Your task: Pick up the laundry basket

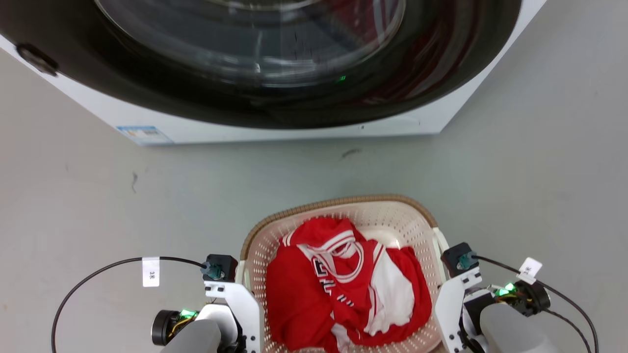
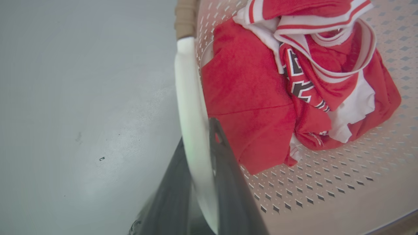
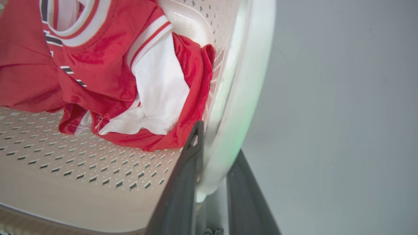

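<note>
Jaws closed on handles [image 2: 191, 98], laundry basket [image 1: 343, 201] between

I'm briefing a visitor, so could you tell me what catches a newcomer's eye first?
A crumpled red-and-white jersey lies in the cream perforated plastic laundry basket at bottom centre. The left gripper and right gripper each clasp its white side handles; a white washing machine looms above.
</note>
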